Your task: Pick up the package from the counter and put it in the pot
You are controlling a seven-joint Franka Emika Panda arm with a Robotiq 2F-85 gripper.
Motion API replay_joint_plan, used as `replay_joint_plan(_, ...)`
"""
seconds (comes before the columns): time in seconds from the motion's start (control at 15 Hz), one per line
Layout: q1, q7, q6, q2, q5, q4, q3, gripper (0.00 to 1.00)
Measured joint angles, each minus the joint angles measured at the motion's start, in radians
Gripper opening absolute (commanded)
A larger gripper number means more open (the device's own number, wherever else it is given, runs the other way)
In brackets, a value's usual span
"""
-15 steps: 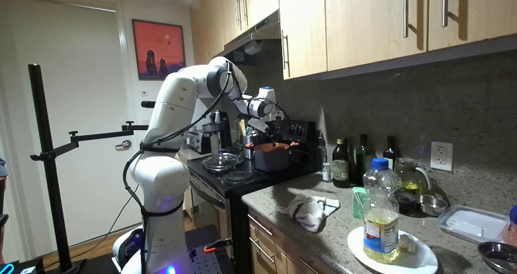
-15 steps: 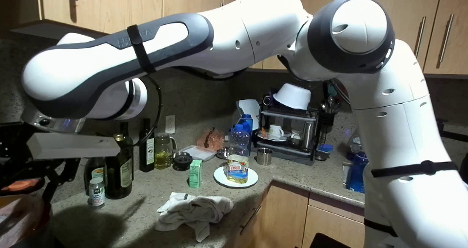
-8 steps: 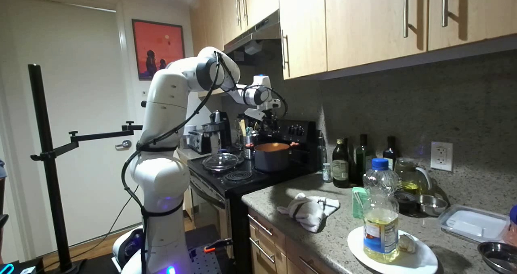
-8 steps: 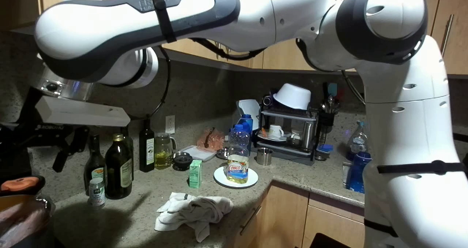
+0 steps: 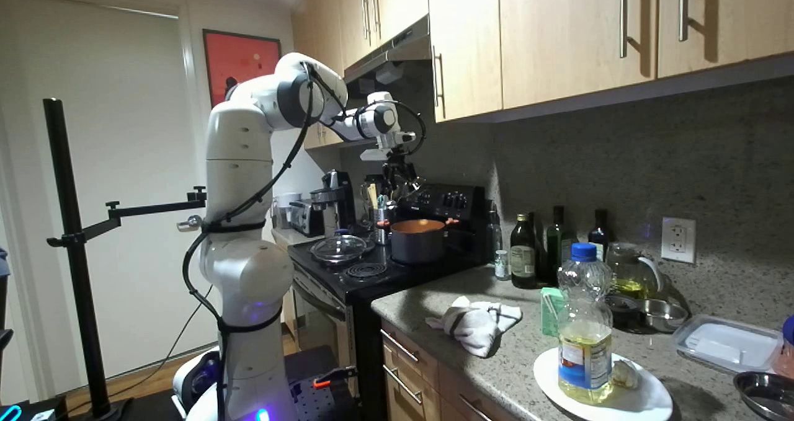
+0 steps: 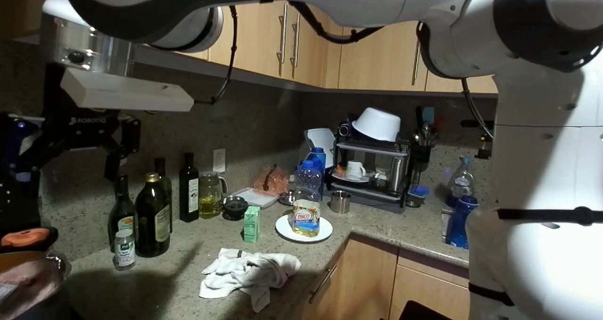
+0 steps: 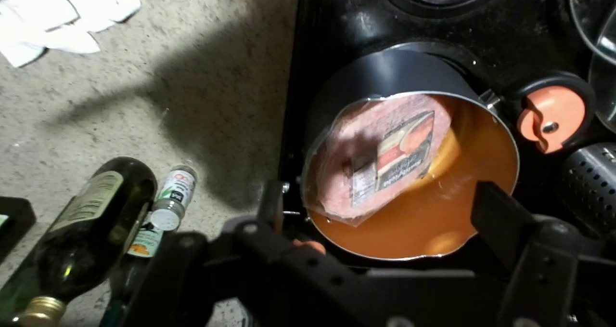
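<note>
- Since the earlier frames, we see that the arm (image 5: pixel 239 142) has risen, its far end now higher over the stove (image 5: pixel 335 277).
- Below it we see the pot (image 7: pixel 404 74) standing on the stove, dark outside and orange inside.
- Above the pot we see the gripper (image 7: pixel 377 201), its 2 fingers (image 7: pixel 503 218) spread well apart.
- We find the package (image 7: pixel 378 158) tilted inside the pot, printed side facing up, 1 edge at the rim.
</note>
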Motion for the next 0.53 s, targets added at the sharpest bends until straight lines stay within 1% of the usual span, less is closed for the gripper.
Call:
replay_joint_plan(0.33,0.005,0.007,-0.178,-0.051,-0.024,0.0,0.035,1.0)
replay_joint_plan(0.53,0.005,0.007,-0.197,-0.055,-0.025,0.0,0.041,1.0)
